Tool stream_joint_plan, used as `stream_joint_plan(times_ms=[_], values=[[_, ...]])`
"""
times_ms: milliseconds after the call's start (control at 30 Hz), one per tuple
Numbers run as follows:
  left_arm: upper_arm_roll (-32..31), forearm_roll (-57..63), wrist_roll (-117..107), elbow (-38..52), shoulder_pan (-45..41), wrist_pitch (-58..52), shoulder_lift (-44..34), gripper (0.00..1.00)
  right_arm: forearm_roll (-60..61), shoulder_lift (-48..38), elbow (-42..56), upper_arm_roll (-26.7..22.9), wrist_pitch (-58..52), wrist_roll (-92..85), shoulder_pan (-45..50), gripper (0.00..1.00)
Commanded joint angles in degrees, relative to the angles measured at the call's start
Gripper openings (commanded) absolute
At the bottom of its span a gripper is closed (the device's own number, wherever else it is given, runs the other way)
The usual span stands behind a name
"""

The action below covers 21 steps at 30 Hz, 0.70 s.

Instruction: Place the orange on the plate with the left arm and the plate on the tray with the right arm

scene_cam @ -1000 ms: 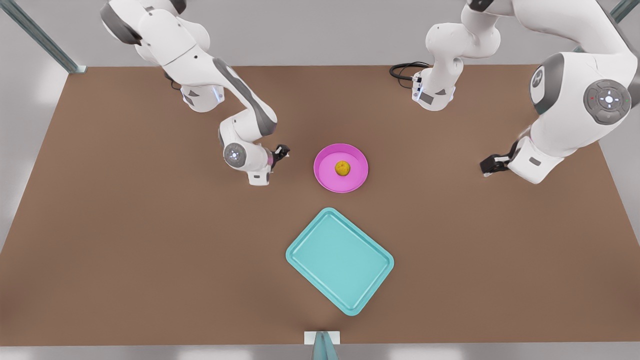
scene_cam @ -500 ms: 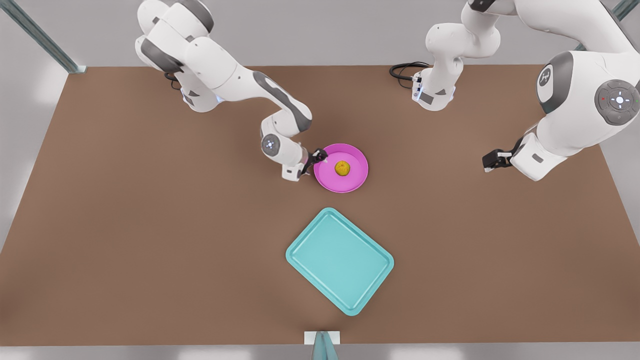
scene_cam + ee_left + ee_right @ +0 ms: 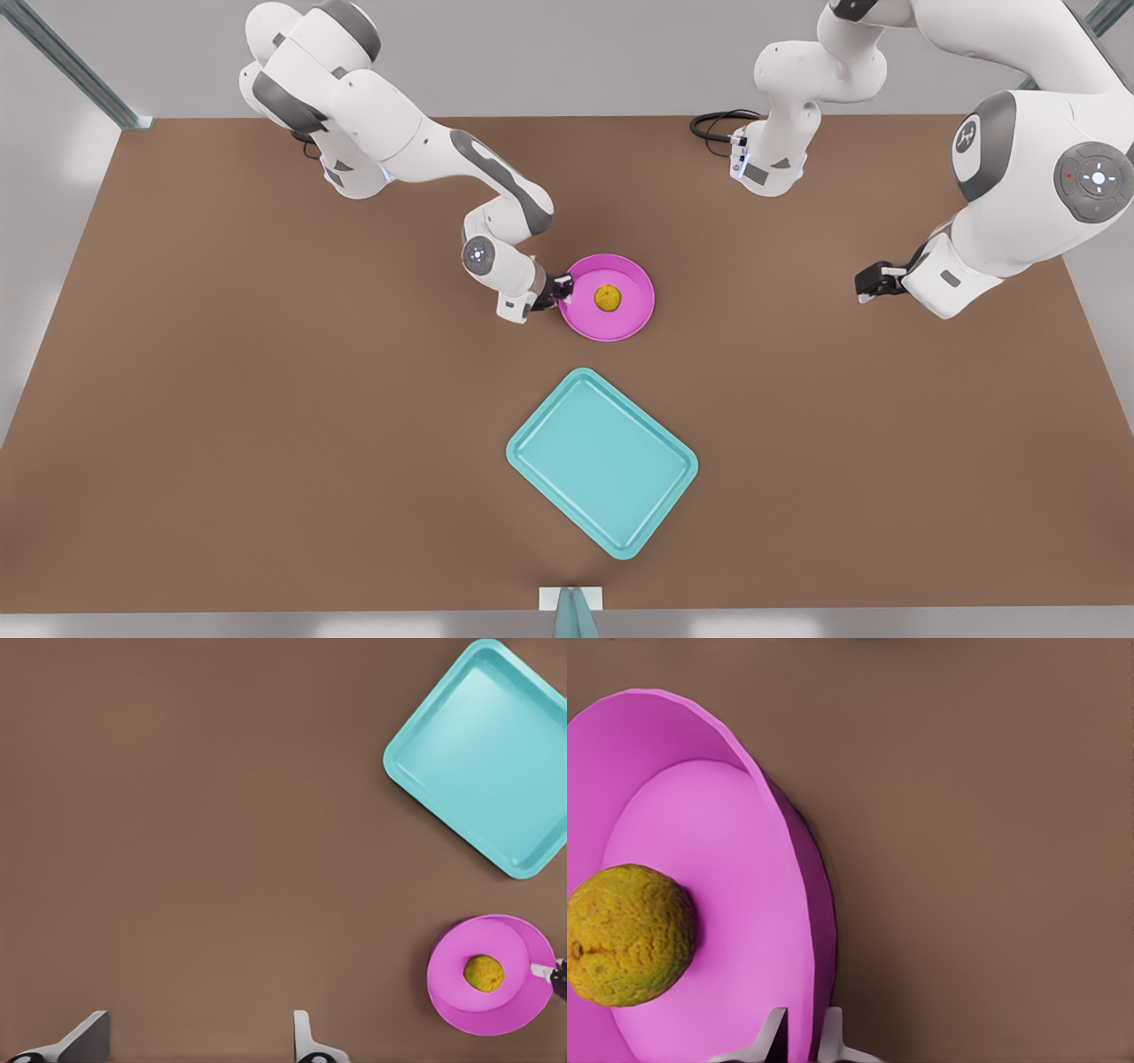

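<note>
One orange (image 3: 607, 298) on plate (image 3: 620, 326) | right claw (image 3: 562, 290) pinches rim | left claw (image 3: 859, 286) spread, apart | tray (image 3: 602, 462) bare

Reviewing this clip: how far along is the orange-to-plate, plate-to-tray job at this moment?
Done: the orange sits on the plate. In hand: the right gripper is at the plate's rim on the front view's left, its fingertips straddling the rim in the right wrist view. Left: the plate is on the table, not on the tray. The left gripper waits open on the front view's right.
</note>
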Motion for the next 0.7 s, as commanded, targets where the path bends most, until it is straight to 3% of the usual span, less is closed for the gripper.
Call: stream_joint_plan(times_ms=[0,100,367,667], values=[[0.0,0.0,2.2,0.0,0.0,-0.4,-0.1,1.00,0.0,0.0,0.0,0.0,0.3,3.0,0.0,0.28],[0.0,0.0,2.2,0.0,0.0,-0.4,-0.1,1.00,0.0,0.0,0.1,0.0,0.4,3.1,0.0,0.22],[0.0,0.0,1.9,0.0,0.0,-1.1,-0.2,1.00,-0.1,-0.8,1.8,0.1,-0.3,3.2,-0.4,0.21],[0.0,0.0,1.6,0.0,0.0,-1.3,-0.4,1.00,0.1,-2.3,6.6,0.9,-1.9,3.0,-11.5,0.21]])
